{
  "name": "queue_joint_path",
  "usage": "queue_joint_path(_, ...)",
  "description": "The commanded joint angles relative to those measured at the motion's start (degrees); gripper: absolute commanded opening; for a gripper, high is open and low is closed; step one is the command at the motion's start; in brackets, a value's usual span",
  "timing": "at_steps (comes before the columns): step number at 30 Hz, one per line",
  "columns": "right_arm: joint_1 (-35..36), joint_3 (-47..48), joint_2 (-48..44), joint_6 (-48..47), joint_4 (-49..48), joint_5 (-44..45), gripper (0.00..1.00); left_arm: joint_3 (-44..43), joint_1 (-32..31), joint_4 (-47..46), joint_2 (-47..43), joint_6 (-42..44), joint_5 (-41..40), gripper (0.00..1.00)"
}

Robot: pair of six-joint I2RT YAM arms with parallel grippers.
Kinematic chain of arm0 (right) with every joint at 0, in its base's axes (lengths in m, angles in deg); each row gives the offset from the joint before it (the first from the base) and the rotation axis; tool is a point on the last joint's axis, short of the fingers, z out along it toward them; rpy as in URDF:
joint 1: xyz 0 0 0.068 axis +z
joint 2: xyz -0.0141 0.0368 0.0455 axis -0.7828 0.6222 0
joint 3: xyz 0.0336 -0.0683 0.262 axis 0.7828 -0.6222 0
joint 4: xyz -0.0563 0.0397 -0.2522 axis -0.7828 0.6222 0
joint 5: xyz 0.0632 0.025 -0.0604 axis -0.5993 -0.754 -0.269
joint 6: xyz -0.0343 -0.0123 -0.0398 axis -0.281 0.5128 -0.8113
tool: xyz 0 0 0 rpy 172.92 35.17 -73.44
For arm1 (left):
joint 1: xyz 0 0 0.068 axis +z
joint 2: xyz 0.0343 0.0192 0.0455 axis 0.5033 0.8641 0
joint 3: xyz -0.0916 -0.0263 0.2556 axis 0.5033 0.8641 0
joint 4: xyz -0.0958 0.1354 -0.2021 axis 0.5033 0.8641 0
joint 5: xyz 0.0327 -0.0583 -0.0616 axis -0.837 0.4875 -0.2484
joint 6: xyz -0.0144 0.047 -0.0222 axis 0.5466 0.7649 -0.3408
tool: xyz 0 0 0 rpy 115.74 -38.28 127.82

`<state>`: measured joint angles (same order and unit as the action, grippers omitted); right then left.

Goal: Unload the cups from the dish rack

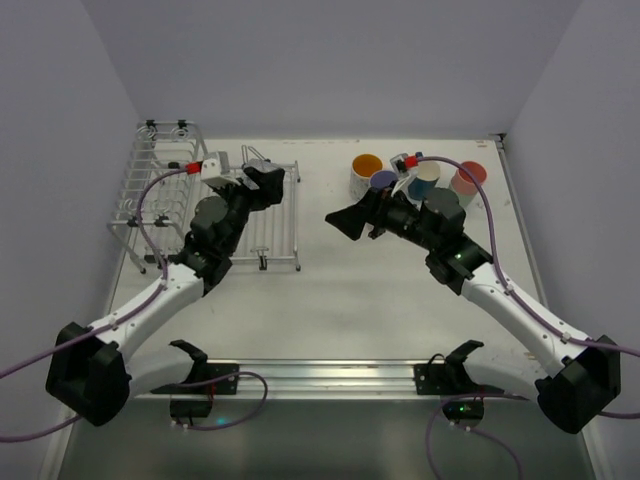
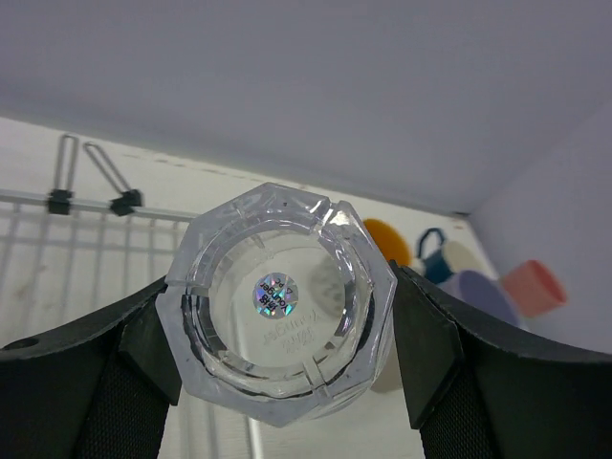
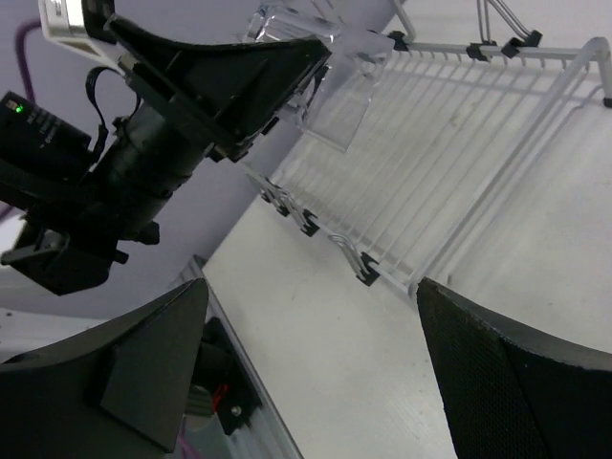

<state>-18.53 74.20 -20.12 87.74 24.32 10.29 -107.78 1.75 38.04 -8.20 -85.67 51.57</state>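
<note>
**Desk:** Clear faceted tumbler (image 2: 277, 306), base toward the wrist camera, clamped across its flats in the left gripper's (image 1: 262, 184) jaws, over the silver wire dish rack (image 1: 285, 225).

**Photographer:** Probably light, rigid and slick; glass or plastic, can't tell. Hold the flats mid-wall, gently. The right gripper (image 1: 345, 222) hangs empty, jaws apart.

**Desk:** Beyond, on the white counter (image 1: 340, 310), stand an orange-lined white mug (image 1: 366, 170) and a pink plastic tumbler (image 1: 468, 178).

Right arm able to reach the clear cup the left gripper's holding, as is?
Probably yes. The right gripper is open, aimed across bare table toward the clear cup, with nothing between them. The left gripper has its fingers on two sides, so only the exposed part is graspable.
</note>
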Motion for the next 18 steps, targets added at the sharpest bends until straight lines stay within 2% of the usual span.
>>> queue_joint_path(1, 0.23, -2.71, -2.69, 8.45, -15.30, -1.40, 0.93, 1.41, 0.17, -7.16, -4.75, -14.89, 13.23, 0.15)
queue_joint_path(7, 0.23, -4.56, -0.41, 15.30, -22.87, -5.53, 0.93, 5.45, 0.17, -19.00, -7.21, -30.09, 26.85, 0.15)
queue_joint_path(10, 0.32, -4.39, 1.35, 18.12, -26.05, -8.42, 0.92, 6.15, 0.17, -21.39, -6.07, -32.65, 29.77, 0.15)
queue_joint_path(14, 0.76, -3.43, 2.85, 19.27, -27.28, -8.79, 0.90, 8.18, 0.08, -29.92, -4.23, -38.19, 34.42, 0.15)
queue_joint_path(18, 1.37, -2.37, 5.30, 20.41, -28.25, -9.49, 0.83, 9.40, -0.36, -35.10, -2.21, -41.27, 36.19, 0.14)
